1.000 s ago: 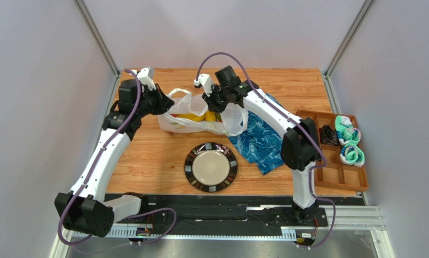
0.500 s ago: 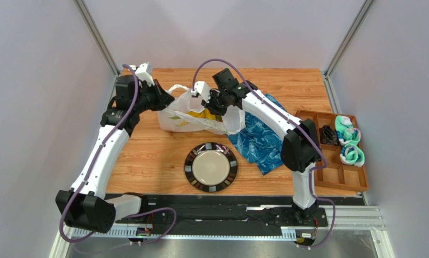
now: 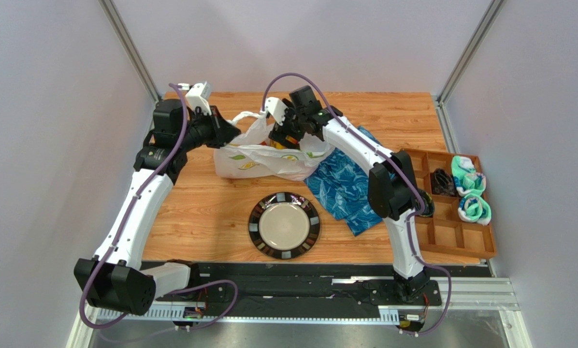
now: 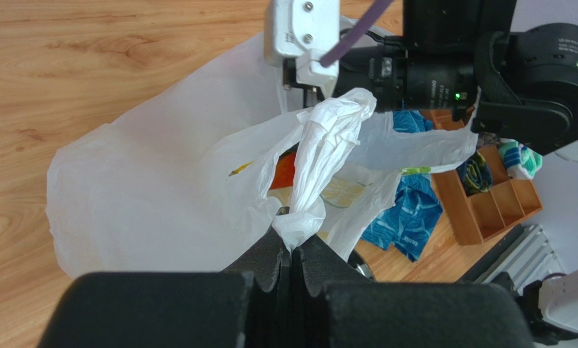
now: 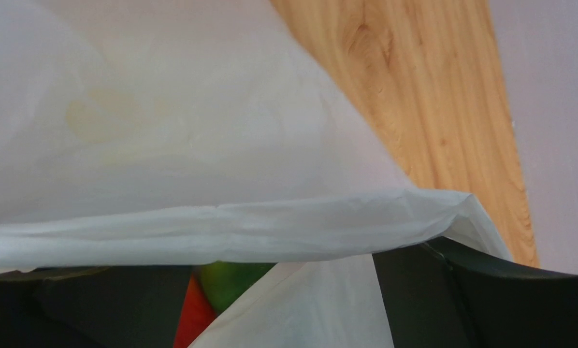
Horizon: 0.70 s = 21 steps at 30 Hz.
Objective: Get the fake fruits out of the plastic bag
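Because the fruits [image 4: 285,170] are all inside it, the bag [image 3: 259,158] lies slumped at the far middle of the table [image 3: 197,210], and in the overhead view both arms reach to it from either side. The left arm runs up the left edge and bends inward, bringing the left gripper [image 3: 224,133] to the bag's left end, apparently to lift a handle so the mouth gapes. The right arm arches high, elbow raised, with the right gripper [image 3: 280,136] tipped down into that mouth. A plate [image 3: 254,225] sits nearer the bases, apart from the bag, and looks like the likely landing spot. A blue cloth [image 3: 343,192] lies just beside the bag's right end. In the left wrist view, the jaws are pressed together on the twisted handle [image 4: 321,159], which rises taut from them. An orange-red fruit shows through the opening behind it. In the right wrist view, a fold of bag film drapes across the fingers [image 5: 488,304], which stand wide apart and grip nothing. Between them, deeper in, a green fruit [image 5: 230,279] touches a red fruit [image 5: 192,322]. No fruit lies outside the bag in any view.
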{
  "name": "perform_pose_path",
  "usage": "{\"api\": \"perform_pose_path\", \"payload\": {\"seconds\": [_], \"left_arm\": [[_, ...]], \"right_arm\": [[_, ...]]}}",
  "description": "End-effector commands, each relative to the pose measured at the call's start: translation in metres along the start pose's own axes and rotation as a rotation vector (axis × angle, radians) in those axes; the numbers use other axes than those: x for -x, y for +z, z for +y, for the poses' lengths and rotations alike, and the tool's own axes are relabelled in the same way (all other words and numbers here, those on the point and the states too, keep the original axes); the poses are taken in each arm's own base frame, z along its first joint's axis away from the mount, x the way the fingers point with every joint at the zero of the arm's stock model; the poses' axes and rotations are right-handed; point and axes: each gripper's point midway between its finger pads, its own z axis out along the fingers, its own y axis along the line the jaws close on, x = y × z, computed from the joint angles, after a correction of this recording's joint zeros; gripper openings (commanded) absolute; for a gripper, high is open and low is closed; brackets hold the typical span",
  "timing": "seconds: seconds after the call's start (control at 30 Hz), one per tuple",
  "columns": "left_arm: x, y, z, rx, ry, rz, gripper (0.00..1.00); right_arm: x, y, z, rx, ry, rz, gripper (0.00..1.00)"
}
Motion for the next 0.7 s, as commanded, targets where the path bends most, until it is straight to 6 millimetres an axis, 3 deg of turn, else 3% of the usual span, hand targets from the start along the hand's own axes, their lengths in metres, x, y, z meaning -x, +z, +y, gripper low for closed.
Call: {"api": "perform_pose_path", "payload": {"seconds": [0.0, 0.07, 0.1, 0.2, 0.37, 0.43, 0.47, 0.53, 0.67], "left_arm": [[0.003, -0.008, -0.011, -0.054, 0.057, -0.018, 0.0], [0.001, -0.008, -0.009, -0.052, 0.059, -0.011, 0.0], [-0.001, -0.007, -0.008, -0.051, 0.06, -0.008, 0.0], [-0.002, -0.007, -0.007, -0.046, 0.067, -0.002, 0.0], [-0.003, -0.006, -0.003, -0.033, 0.082, 0.001, 0.0], [-0.004, -0.004, 0.0, -0.02, 0.077, 0.0, 0.0], [-0.004, -0.002, 0.003, -0.012, 0.07, -0.003, 0.0], [-0.003, -0.001, 0.003, -0.011, 0.066, -0.007, 0.0], [-0.004, 0.001, 0.008, 0.008, 0.052, -0.011, 0.0]], "right_arm": [[0.028, 0.024, -0.025, -0.064, -0.033, -0.074, 0.9], [0.021, 0.035, -0.025, -0.053, -0.027, -0.045, 0.92], [0.01, 0.049, -0.023, -0.045, -0.024, -0.021, 0.93], [0.009, 0.06, -0.033, -0.077, -0.031, -0.018, 0.92], [0.01, 0.06, -0.031, -0.064, -0.062, -0.017, 0.88], [0.009, 0.058, -0.031, -0.06, -0.086, -0.01, 0.72], [0.01, 0.054, -0.031, -0.058, -0.091, -0.011, 0.54], [0.013, 0.047, -0.029, -0.052, -0.101, -0.018, 0.38], [0.03, 0.007, -0.022, -0.046, -0.091, -0.071, 0.27]]}}
